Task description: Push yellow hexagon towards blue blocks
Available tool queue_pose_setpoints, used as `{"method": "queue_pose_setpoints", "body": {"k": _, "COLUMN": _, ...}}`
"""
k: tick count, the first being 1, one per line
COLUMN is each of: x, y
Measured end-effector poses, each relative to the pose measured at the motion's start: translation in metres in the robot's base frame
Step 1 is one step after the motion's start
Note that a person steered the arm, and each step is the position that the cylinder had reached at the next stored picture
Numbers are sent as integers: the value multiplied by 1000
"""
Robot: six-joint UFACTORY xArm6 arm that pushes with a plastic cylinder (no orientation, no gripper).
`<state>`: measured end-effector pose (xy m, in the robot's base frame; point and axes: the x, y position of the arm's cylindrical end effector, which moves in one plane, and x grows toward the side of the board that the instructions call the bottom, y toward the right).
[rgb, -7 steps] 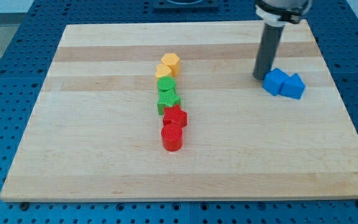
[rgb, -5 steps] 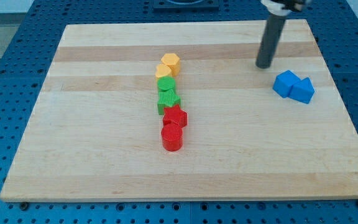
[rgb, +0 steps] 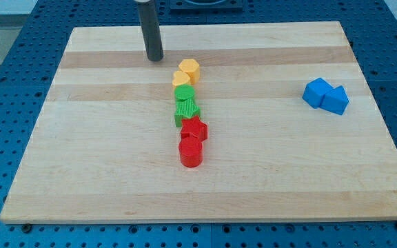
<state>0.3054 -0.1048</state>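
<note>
Rod moving just up and left of the block column, blues far off to the right.

My tip (rgb: 155, 58) is on the wooden board (rgb: 102, 165) at about ten o'clock from the yellow hexagon (rgb: 190, 69), near it but not touching; the arm has no jaws, only the bare rod. The hexagon heads a tight column near the board's middle: a second yellow block (rgb: 181, 79), a green block (rgb: 184, 94), a green star (rgb: 187, 110), a red star (rgb: 194, 129) and a red cylinder (rgb: 191, 151) run toward six o'clock. Two blue blocks (rgb: 326, 96) sit touching each other, well apart at about three o'clock from the column.
</note>
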Motion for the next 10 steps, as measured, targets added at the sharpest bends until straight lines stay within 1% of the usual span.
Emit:
{"method": "queue_pose_setpoints", "body": {"k": 1, "x": 37, "y": 22}}
{"method": "queue_pose_setpoints", "body": {"k": 2, "x": 43, "y": 53}}
{"method": "queue_pose_setpoints", "body": {"k": 5, "x": 29, "y": 139}}
{"method": "queue_pose_setpoints", "body": {"k": 6, "x": 15, "y": 158}}
{"method": "queue_pose_setpoints", "body": {"k": 7, "x": -20, "y": 161}}
{"method": "queue_pose_setpoints", "body": {"k": 8, "x": -13, "y": 175}}
{"method": "queue_pose_setpoints", "body": {"k": 9, "x": 12, "y": 183}}
{"method": "queue_pose_setpoints", "body": {"k": 10, "x": 21, "y": 192}}
